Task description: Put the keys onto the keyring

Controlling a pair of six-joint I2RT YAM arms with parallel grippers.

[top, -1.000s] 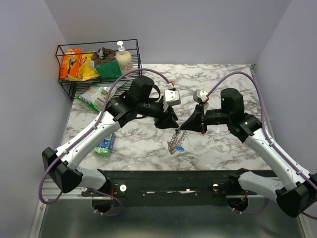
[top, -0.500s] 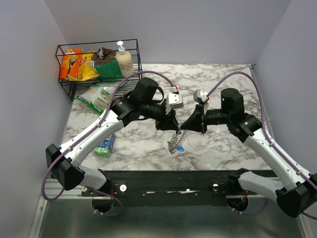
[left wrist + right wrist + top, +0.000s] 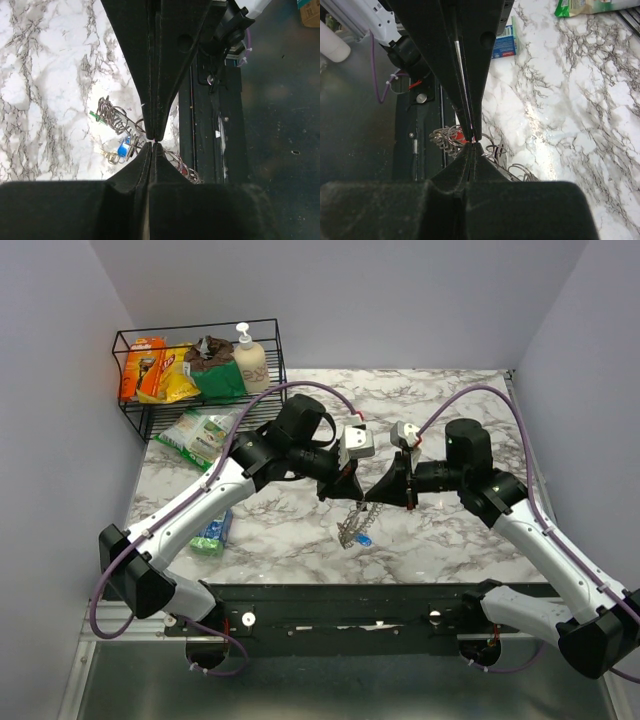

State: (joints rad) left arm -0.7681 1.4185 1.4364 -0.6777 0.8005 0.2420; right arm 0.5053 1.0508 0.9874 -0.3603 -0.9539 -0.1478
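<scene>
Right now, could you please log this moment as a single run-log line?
left fingers: shut on keyring | right fingers: shut on keyring | keyring: spanning both grips, over table | blue key: at its lower end

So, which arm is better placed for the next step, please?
Left, probably: the right tool is shut on the hanging keyring, anchoring it; the left tool, also shut, has the keys just beside its tips.

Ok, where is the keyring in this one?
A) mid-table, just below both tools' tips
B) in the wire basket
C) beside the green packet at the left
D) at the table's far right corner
A: the top view shows the keyring mid-table, directly below where the left tool and right tool meet.
</scene>
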